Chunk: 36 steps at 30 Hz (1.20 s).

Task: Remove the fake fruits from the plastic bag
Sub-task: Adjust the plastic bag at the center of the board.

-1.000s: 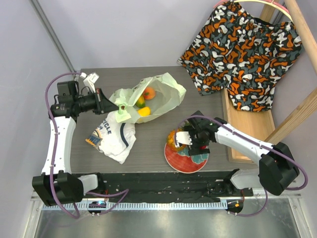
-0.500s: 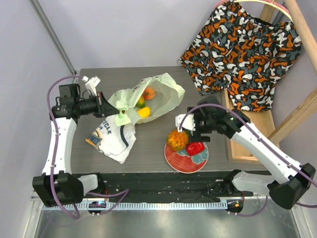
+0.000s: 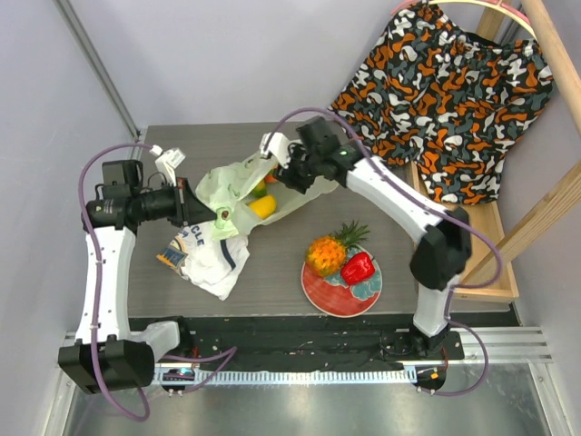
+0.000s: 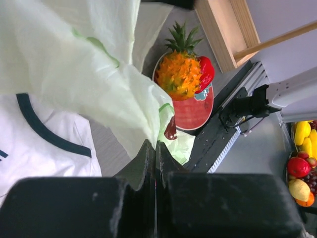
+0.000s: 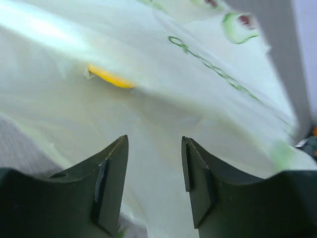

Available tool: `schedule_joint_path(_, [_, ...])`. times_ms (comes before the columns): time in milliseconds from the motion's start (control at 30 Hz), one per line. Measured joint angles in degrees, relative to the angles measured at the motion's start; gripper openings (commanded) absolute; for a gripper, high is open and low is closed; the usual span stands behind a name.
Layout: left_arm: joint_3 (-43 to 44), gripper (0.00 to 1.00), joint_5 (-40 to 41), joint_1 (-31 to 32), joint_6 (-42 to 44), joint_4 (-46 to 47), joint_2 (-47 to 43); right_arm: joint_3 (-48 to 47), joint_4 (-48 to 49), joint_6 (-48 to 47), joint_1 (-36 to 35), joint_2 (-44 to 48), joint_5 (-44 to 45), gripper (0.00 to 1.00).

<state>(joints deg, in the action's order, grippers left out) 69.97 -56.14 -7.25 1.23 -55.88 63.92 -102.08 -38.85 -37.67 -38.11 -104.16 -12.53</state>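
1. Here, the left jaws are pressed shut on a lower-left fold of the plastic bag (image 3: 229, 186), which lies on the counter (image 3: 272, 263) at the upper centre of the overhead view.
2. The right jaws stand apart just above the bag's upper side. Only pale bag film shows ahead of them, and they grip nothing.
3. A yellow fruit (image 3: 262, 207) shows at the bag's mouth.
4. A pineapple (image 3: 324, 254) and a red fruit (image 3: 358, 268) sit on the red plate (image 3: 349, 298) at lower centre, apart from the bag.
5. A white T-shirt (image 3: 213, 254) lies just below and left of the bag.
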Motion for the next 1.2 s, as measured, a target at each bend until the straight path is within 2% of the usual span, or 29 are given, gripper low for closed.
schedule_joint_path(167, [8.1, 0.00, -0.2, -0.1, 2.8, -6.0, -2.4, -0.3, 1.0, 5.3, -3.0, -10.6, 4.0, 0.50])
schedule_joint_path(367, [19.3, 0.00, -1.5, -0.4, 3.3, -7.5, -5.5, 8.2, 2.5, 8.6, -11.0, -6.8, 5.2, 0.51])
schedule_joint_path(467, [16.8, 0.00, -1.4, -0.4, 6.6, -9.8, -7.8, 12.6, 2.6, 9.4, -15.3, -1.8, 5.2, 0.57])
schedule_joint_path(533, [12.0, 0.00, -1.0, -0.4, 8.3, -11.5, -9.2, 12.8, 3.3, 9.4, -16.7, -0.3, 6.5, 0.64])
schedule_joint_path(733, [2.6, 0.00, 3.0, -0.4, 12.9, -15.7, -7.5, 10.8, 6.5, 9.1, -13.7, -2.5, 13.5, 0.75])
schedule_joint_path(967, [2.3, 0.00, 4.8, -0.4, 17.4, -18.2, -6.1, 9.0, 8.3, 7.9, -12.2, -8.8, 19.3, 0.89])
schedule_joint_path(1200, [2.3, 0.00, 4.7, -0.4, 18.4, -18.3, -4.4, 9.8, 8.0, 7.0, -12.5, -10.5, 20.2, 0.96])
